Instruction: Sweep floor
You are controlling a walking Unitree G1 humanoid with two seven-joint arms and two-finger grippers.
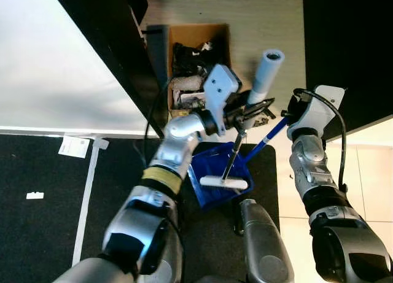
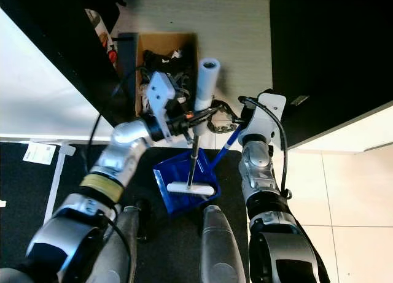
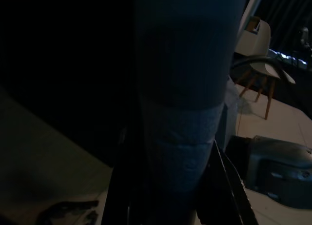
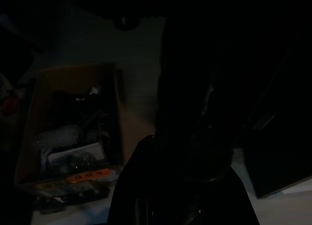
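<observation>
Dustpan sits low center with the broom head resting inside; left gripper jaws clenched on broom, right gripper seemingly gripping the dustpan's handle. Sweeping doesn't look done yet.

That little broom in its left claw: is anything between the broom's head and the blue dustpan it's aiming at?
Nothing visible. The left gripper is shut on the broom, whose white head already sits inside the blue dustpan. The right gripper is at the dustpan's blue handle.
</observation>
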